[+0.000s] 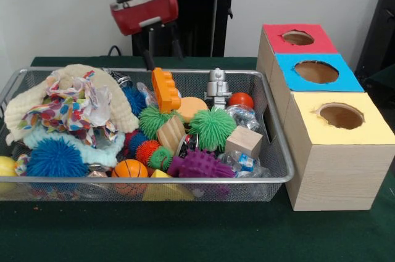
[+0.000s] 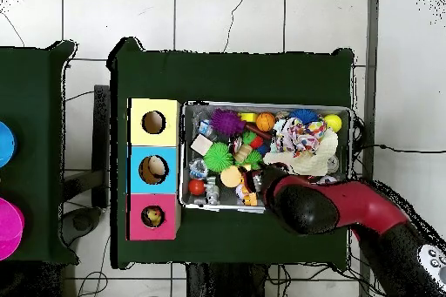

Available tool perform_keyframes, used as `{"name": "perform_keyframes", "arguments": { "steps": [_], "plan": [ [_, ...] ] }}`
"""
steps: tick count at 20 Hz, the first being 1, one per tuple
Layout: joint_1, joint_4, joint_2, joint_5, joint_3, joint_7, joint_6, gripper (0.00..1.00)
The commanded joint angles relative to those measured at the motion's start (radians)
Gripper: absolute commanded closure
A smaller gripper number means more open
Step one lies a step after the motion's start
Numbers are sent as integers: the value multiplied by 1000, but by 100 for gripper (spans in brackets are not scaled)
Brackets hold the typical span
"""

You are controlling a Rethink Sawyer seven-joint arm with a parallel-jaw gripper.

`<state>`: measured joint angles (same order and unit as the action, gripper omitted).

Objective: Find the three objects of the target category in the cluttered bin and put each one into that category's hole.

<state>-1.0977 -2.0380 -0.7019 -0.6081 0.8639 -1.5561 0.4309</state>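
Bin (image 1: 281,179) of silver wire mesh sits on the dark green table (image 1: 185,237), its near rim facing us, and it is packed. Right up against the front mesh we have a yellow ball (image 1: 5,166) at the left corner, a small orange basketball (image 1: 129,169), a yellow block (image 1: 162,188) and a purple spiky toy (image 1: 200,164). Just behind, a blue spiky ball (image 1: 55,158), a plain wooden cube (image 1: 243,141) and crumpled clear plastic bottles (image 1: 242,162). Mid-bin, two green spiky balls (image 1: 212,127) flank a wooden block (image 1: 171,133), and a heap of cream and patterned cloth (image 1: 77,105) fills the left half. Toward the far wall stand an orange toothed brick (image 1: 165,89), a silver robot figure (image 1: 217,84) and a red ball (image 1: 241,100).

Just beside the bin on the right, three cardboard boxes run away from us, each with a round hole in its top: yellow box (image 1: 339,151) nearest, blue box (image 1: 316,72) next, red box (image 1: 297,39) farthest.

Beyond the far rim hangs the gripper (image 1: 148,58), under the arm's red wrist (image 1: 144,12); both dark fingers show above the rim, so I can tell that it is parted. From overhead the red arm (image 2: 348,206) reaches over the bin's robot-side edge.
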Motion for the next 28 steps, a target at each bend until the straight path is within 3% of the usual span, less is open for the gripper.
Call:
{"name": "perform_keyframes", "arguments": {
  "steps": [1, 9, 14, 18, 22, 28],
  "plan": [
    [159, -71, -7, -99, -165, -193, -156, 0],
    [278, 21, -11, -185, -330, -147, -323, 0],
    [389, 97, -15, -259, -511, -126, -477, 0],
    [492, 164, 6, -276, -657, -93, -557, 0],
    [522, 187, 35, -250, -719, -58, -691, 0],
    [509, 226, 103, -256, -708, -48, -809, 0]
  ]
}}
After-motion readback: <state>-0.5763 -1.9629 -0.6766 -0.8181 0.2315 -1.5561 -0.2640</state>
